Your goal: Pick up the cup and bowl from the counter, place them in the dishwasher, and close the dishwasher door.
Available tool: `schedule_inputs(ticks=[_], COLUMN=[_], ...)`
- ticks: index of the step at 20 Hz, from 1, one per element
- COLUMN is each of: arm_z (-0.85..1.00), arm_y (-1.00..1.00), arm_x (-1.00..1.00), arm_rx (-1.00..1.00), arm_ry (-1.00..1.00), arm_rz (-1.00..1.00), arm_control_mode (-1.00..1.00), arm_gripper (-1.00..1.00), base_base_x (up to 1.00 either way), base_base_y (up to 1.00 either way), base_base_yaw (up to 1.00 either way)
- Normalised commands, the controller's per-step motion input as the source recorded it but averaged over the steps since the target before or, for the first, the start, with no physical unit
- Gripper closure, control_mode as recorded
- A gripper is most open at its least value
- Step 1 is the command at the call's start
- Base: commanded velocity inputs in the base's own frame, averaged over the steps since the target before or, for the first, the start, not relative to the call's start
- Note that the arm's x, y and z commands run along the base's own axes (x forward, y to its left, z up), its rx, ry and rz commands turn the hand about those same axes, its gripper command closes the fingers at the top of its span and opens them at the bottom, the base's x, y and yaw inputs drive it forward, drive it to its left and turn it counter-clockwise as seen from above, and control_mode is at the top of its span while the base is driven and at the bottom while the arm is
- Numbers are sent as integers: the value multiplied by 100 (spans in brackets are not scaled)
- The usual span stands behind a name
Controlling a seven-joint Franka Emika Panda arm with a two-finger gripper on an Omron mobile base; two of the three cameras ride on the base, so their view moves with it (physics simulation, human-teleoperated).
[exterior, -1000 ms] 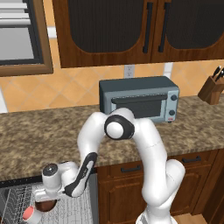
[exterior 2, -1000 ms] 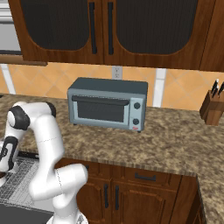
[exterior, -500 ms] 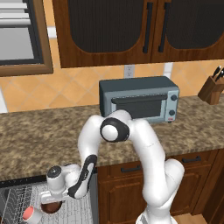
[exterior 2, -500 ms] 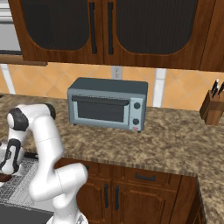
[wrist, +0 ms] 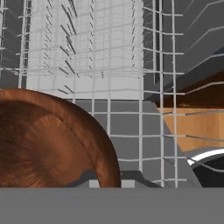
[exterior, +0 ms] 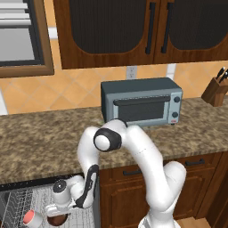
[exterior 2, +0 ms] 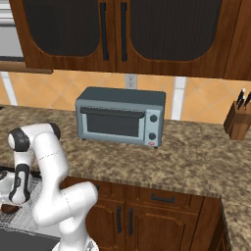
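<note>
The bowl (exterior: 57, 220), dark brown and glossy, is being held low over the white wire rack (exterior: 18, 205) of the open dishwasher (exterior: 26, 189), and its rim is being shown large at the lower left of the hand view (wrist: 52, 140), with the rack wires behind it. The hand (exterior: 58, 213) is being kept nearly closed, pinched on the bowl from above. The cup (exterior: 31, 218), white with a pink-red inside, is being carried by the rack just to the left of the bowl. Above the dishwasher, the speckled bench (exterior: 40, 138) is being occupied by a grey-blue toaster oven (exterior: 141, 103) and, far to the right, a knife block (exterior: 215, 91).
</note>
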Motion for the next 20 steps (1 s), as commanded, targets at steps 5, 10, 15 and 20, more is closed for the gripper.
schedule_inputs(ticks=[5, 10, 15, 20], arm_z=[-55, -22, 0, 0], arm_y=[-13, -2, 0, 0], arm_x=[8, 10, 24, 0], arm_rx=[0, 0, 0, 0], arm_ry=[-2, -2, 0, 0], arm_rz=[0, 0, 0, 0], arm_control_mode=[-100, -100, -100, -100], arm_gripper=[100, 100, 100, -100], base_base_x=[0, 0, 0, 0], base_base_y=[0, 0, 0, 0], base_base_yaw=[0, 0, 0, 0])
